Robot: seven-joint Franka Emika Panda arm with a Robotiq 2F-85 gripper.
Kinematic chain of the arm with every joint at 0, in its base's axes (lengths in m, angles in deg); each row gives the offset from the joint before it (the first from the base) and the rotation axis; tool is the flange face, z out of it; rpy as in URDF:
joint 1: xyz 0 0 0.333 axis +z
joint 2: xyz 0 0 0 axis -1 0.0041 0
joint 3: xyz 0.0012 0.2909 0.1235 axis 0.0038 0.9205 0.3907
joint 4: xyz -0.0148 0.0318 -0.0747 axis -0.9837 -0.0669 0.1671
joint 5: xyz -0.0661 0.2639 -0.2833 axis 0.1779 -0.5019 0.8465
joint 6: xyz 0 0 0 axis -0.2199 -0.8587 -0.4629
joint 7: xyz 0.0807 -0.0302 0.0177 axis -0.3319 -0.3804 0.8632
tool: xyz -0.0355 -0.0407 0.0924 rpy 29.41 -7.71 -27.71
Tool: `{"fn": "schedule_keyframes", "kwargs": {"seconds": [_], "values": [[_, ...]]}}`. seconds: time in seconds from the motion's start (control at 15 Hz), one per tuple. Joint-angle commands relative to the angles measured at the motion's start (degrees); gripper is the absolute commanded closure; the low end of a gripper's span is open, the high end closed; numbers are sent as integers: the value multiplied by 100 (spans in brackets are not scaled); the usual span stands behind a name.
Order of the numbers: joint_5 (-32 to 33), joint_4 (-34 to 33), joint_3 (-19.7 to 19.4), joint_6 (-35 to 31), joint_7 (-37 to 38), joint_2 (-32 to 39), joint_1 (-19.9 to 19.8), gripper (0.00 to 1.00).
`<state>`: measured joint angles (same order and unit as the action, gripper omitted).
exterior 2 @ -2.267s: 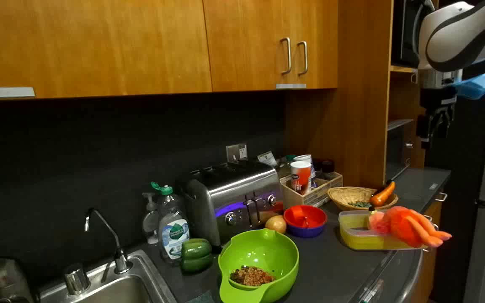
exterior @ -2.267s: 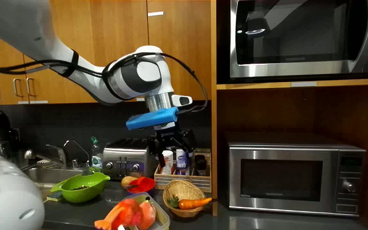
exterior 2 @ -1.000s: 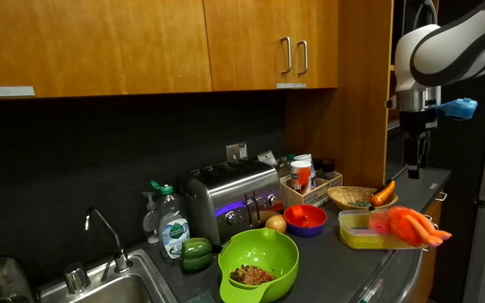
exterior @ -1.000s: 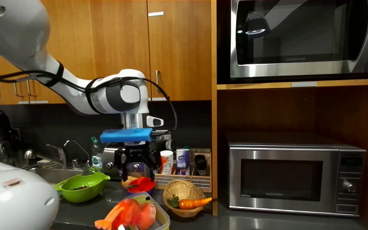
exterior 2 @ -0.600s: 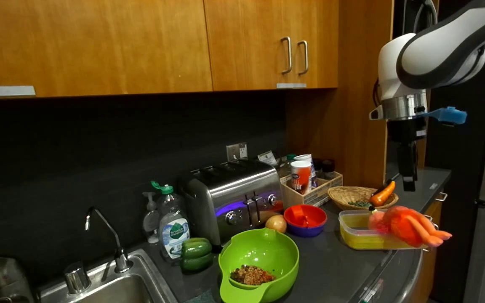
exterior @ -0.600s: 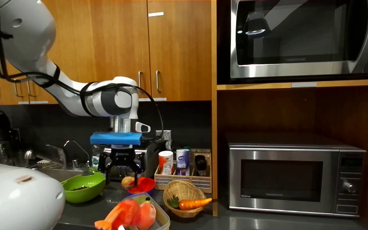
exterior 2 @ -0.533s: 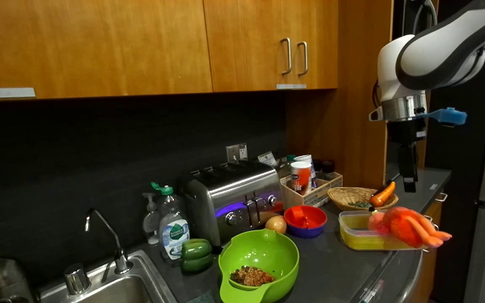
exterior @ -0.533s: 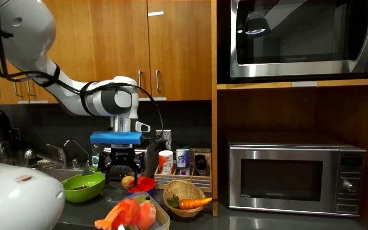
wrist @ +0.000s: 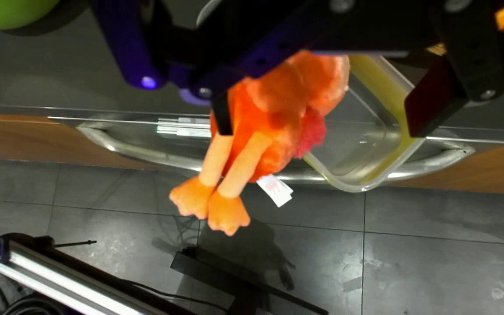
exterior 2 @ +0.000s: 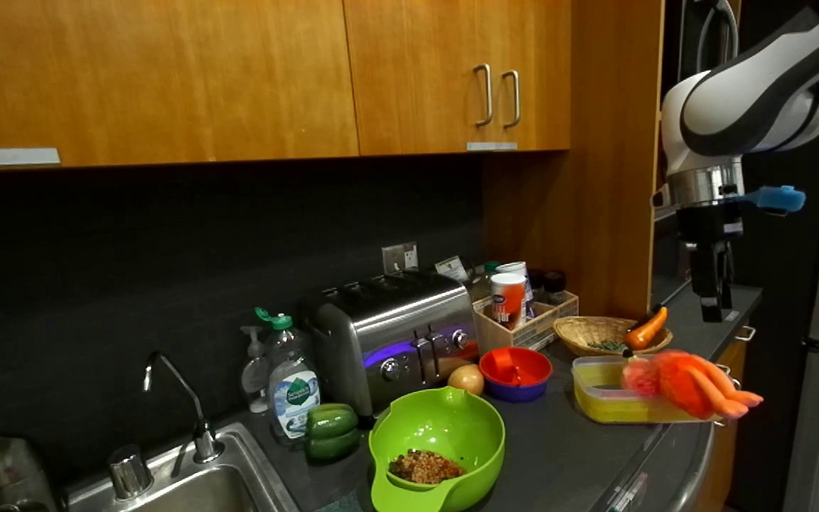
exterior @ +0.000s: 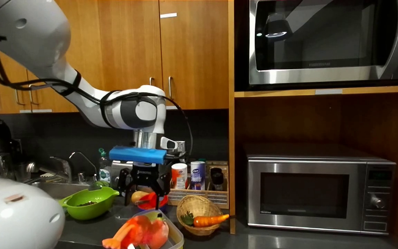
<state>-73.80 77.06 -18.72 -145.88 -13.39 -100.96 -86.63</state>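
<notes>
One end effector [exterior: 142,202], spread wide and gripping nothing, had edged toward four o'clock in an exterior view within half a second, seemingly nearing the orange plush toy [exterior 2: 687,384] at its six o'clock. The toy lay unmoved, draped over the rim of a plastic food container [exterior 2: 612,409].
</notes>
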Motion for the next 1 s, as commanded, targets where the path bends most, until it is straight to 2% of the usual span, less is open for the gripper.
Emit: {"fn": "schedule_keyframes", "kwargs": {"seconds": [0.0,0.47,0.67,0.93], "values": [[71,-8,-244,12,-341,84,-303,0],[25,-1,-544,114,-642,213,-568,0],[207,-1,-519,-230,-392,430,-768,0],[342,3,-573,-895,-573,733,-863,0]]}}
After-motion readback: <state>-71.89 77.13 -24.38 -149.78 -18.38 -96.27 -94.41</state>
